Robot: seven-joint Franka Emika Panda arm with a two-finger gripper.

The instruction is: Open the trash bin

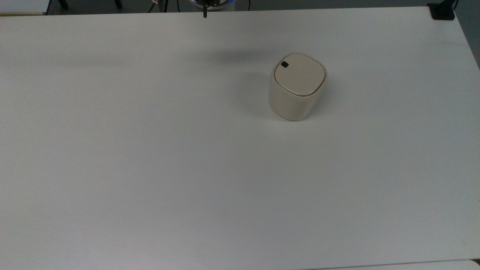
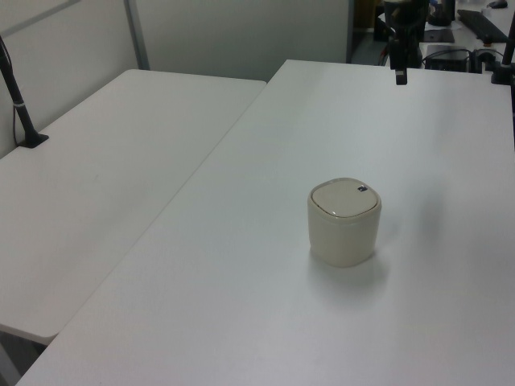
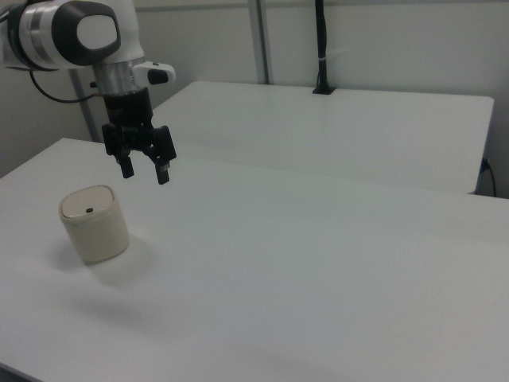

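Though lid shut, trash bin [image 1: 296,88] interior hidden.

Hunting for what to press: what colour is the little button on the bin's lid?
Black, on the cream lid's corner; the button shows best in the top view.

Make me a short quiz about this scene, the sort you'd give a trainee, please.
1. True or false: the flat lid of the small cream plastic trash bin is shut.
2. What small dark thing sits at one corner of the lid?
3. Is the robot's two-finger hand (a) touching the bin, (b) hanging in the air apart from it, or (c) resting on the white table?

Key
1. True.
2. A small black button.
3. b; its fingers are spread.
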